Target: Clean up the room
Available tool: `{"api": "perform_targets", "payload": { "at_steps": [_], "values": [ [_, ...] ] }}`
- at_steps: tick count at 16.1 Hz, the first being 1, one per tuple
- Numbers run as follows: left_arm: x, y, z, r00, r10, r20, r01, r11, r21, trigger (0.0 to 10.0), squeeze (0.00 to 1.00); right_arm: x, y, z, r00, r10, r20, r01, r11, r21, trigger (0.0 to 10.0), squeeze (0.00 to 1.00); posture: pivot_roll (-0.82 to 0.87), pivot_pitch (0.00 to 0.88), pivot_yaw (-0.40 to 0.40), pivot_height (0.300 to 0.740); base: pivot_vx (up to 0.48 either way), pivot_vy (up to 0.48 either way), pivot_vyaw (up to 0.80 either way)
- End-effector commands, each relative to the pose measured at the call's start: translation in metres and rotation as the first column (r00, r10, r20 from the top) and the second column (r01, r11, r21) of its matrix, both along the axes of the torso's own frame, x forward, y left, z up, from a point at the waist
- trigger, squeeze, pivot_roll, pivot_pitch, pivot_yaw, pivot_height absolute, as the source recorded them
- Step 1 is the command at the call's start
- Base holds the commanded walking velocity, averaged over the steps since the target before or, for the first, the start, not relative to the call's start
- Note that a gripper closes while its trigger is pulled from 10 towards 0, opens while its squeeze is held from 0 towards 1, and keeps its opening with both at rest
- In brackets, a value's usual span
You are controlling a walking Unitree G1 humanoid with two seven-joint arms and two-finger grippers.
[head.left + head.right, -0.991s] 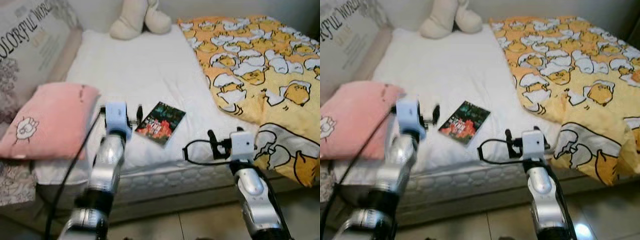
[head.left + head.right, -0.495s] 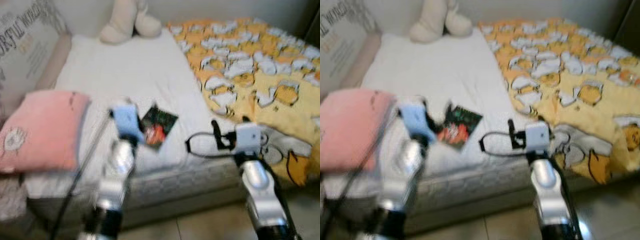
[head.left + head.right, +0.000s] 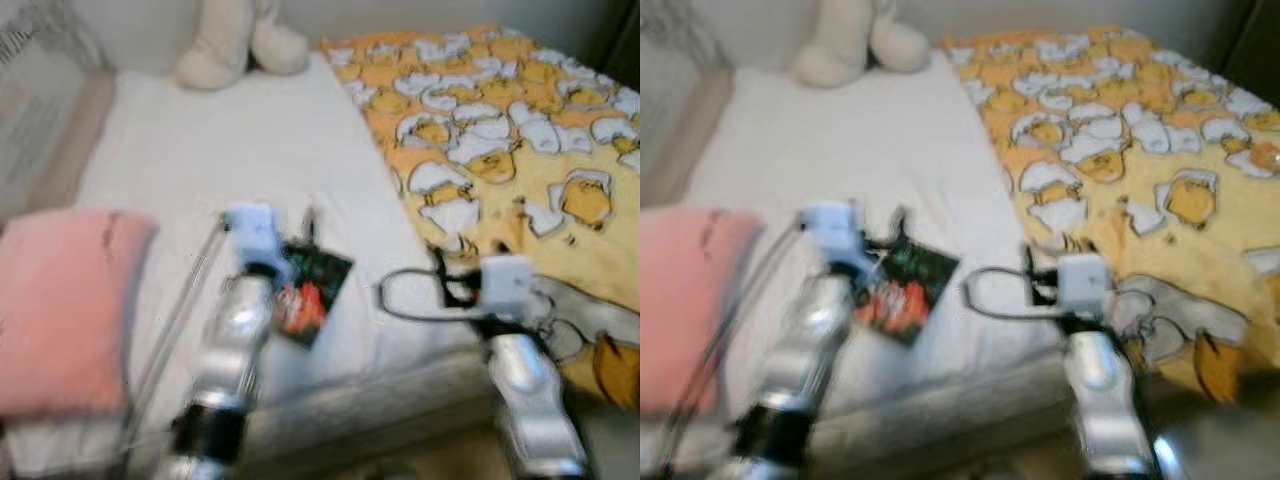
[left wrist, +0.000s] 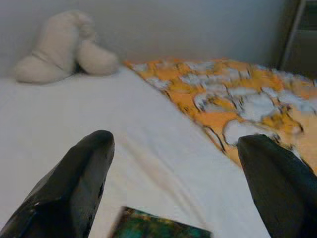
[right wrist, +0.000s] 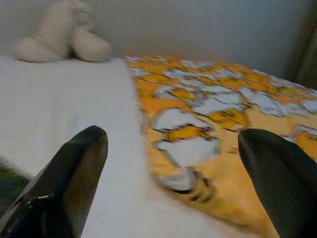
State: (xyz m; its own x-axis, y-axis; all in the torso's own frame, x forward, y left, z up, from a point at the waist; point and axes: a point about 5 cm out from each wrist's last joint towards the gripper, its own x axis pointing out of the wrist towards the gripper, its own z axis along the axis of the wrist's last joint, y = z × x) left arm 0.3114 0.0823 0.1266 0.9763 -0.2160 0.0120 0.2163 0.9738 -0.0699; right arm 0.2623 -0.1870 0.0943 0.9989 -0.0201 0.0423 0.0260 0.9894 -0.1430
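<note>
A small dark book (image 3: 318, 287) with a red and green cover lies on the white mattress (image 3: 230, 150) near its front edge. My left gripper (image 3: 298, 245) is over the bed just left of the book, and its wide-apart black fingers (image 4: 84, 173) frame the book's top edge (image 4: 158, 228) in the left wrist view, so it is open and holds nothing. My right gripper (image 3: 446, 283) hovers over the bed's front right, beside the yellow blanket's hem. It is open too (image 5: 173, 136), with nothing between its fingers. The views are blurred.
A yellow cartoon-print blanket (image 3: 500, 130) covers the bed's right half and hangs over the front edge. A pink pillow (image 3: 60, 310) lies at the left front. A cream plush toy (image 3: 235, 45) sits at the far end against the wall.
The camera has moved closer to the bed and shifted right. Both arms now reach further over the mattress, and the left gripper has come up beside the book.
</note>
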Motion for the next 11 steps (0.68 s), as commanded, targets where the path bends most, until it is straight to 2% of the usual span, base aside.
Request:
{"api": "perform_targets", "payload": {
  "at_steps": [1, 2, 3, 5, 7, 8, 10, 11],
  "values": [
    [0.004, 0.018, -0.006, 0.996, 0.075, -0.039, -0.073, 0.997, 0.032, 10.0, 0.0, 0.002, 0.008, 0.004, 1.0, 0.024, 0.012, -0.024, 1.0, 0.019, 10.0, 0.0, -0.2, 0.0, 0.059, 0.74, 0.0, 0.0, 0.0],
    [0.026, 0.04, -0.014, 0.983, 0.133, -0.126, -0.129, 0.991, 0.037, 10.0, 0.0, -0.005, 0.003, 0.0, 1.0, 0.017, -0.02, -0.017, 1.0, 0.012, 10.0, 0.0, -0.2, 0.0, 0.051, 0.74, 0.0, 0.0, 0.0],
    [0.039, 0.044, -0.017, 0.98, 0.121, -0.159, -0.112, 0.992, 0.063, 10.0, 0.0, -0.008, 0.001, -0.004, 0.999, 0.012, -0.042, -0.011, 1.0, 0.015, 10.0, 0.0, -0.2, 0.0, 0.044, 0.74, 0.0, 0.0, 0.0],
    [0.051, 0.042, -0.027, 0.966, 0.066, -0.25, -0.055, 0.997, 0.053, 10.0, 0.0, -0.014, 0.003, -0.006, 0.998, 0.021, -0.056, -0.02, 1.0, 0.016, 10.0, 0.0, -0.23, 0.0, 0.034, 0.74, 0.0, 0.0, 0.0],
    [0.052, 0.036, -0.044, 0.909, -0.039, -0.414, 0.006, 0.997, -0.079, 10.0, 0.0, -0.036, 0.0, -0.009, 0.994, 0.027, -0.106, -0.027, 1.0, 0.002, 10.0, 0.0, -0.28, 0.049, 0.012, 0.74, 0.0, 0.0, 0.0],
    [0.051, 0.038, -0.05, 0.891, -0.059, -0.45, 0.03, 0.997, -0.072, 10.0, 0.0, -0.054, -0.007, -0.012, 0.989, 0.024, -0.145, -0.024, 1.0, -0.002, 10.0, 0.0, -0.31, 0.092, 0.011, 0.74, 0.0, 0.0, 0.0],
    [0.049, 0.042, -0.055, 0.883, -0.068, -0.463, 0.049, 0.997, -0.054, 10.0, 0.0, -0.07, -0.012, -0.015, 0.984, 0.008, -0.179, -0.01, 1.0, -0.008, 10.0, 0.0, -0.33, 0.129, 0.013, 0.74, 0.0, 0.0, 0.0],
    [0.046, 0.048, -0.061, 0.877, -0.056, -0.477, 0.048, 0.998, -0.029, 10.0, 0.0, -0.09, -0.018, -0.019, 0.974, -0.019, -0.224, 0.015, 1.0, -0.019, 10.0, 0.0, -0.35, 0.189, 0.011, 0.74, 0.0, 0.0, 0.0]
  ]
}}
